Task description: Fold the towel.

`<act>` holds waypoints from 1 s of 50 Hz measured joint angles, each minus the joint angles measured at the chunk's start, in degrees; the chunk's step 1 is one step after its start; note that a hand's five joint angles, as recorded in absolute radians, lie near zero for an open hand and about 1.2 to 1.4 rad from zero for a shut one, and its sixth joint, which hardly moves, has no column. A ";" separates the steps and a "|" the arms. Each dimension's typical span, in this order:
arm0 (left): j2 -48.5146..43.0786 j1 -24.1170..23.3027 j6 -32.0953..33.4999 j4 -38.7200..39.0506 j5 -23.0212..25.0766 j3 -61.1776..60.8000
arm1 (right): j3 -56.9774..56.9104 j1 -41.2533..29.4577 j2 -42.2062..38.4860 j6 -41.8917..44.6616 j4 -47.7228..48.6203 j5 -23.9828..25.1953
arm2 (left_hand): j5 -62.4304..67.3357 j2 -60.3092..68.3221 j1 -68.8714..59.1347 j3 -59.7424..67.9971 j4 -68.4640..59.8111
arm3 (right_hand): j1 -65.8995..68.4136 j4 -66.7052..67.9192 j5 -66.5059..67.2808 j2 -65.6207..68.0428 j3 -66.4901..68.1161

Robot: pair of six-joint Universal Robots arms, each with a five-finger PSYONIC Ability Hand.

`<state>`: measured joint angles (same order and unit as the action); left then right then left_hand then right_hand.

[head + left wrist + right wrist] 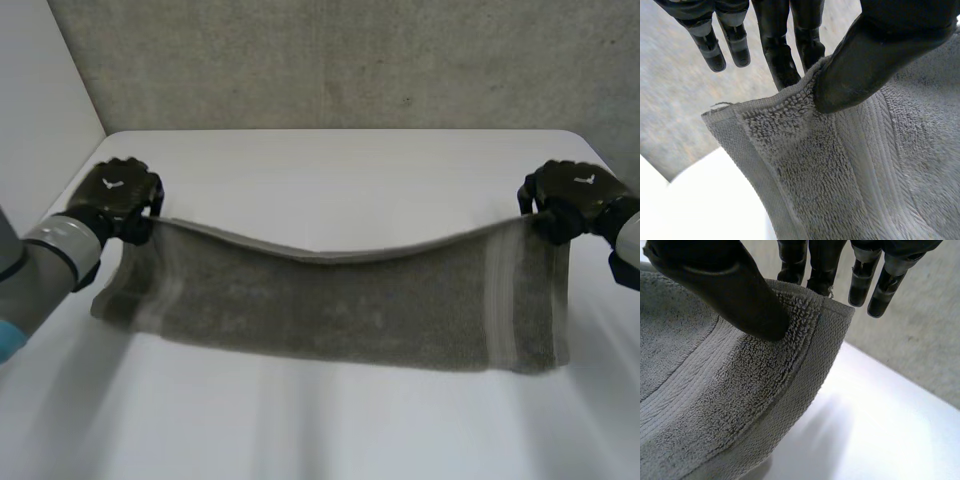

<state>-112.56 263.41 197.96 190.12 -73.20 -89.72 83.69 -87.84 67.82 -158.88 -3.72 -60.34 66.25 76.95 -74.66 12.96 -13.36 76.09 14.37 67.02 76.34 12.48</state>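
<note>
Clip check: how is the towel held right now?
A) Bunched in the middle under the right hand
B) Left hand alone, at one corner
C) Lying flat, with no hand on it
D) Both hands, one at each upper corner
D: the left hand and the right hand each pinch an upper corner of the towel between thumb and fingers, and its top edge sags between them.

Towel corners: top corners of the towel [330,300] are covered by the left hand [118,195] and right hand [570,195] in head view.
Fingertips [782,65]: some are tucked behind the towel's hem in both wrist views.
Worktop [340,170]: partly hidden behind the towel.
</note>
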 measured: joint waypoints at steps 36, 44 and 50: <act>19.82 7.06 4.81 -8.29 4.43 -10.80 | 12.45 1.19 17.04 4.33 -8.15 5.79 | 0.00 0.00 0.00 0.00 0.00 | 0.00 0.00 -0.01 0.00 0.00; 13.27 9.06 4.58 -8.57 6.33 -7.51 | 9.18 3.56 11.30 5.06 -8.26 7.86 | 0.00 0.00 0.00 0.00 0.00 | 0.00 0.00 0.00 0.00 0.00; 1.60 6.41 4.78 -10.18 4.13 -0.39 | 4.40 2.33 1.85 8.19 -8.39 3.74 | 0.00 0.00 0.00 0.00 0.00 | 0.00 0.00 0.00 0.00 0.00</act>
<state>-110.96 269.83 202.74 179.94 -69.07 -90.11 88.09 -85.51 69.67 -150.69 -12.11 -56.60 66.25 76.95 -74.66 12.96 -13.36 76.09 14.37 67.02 76.34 12.48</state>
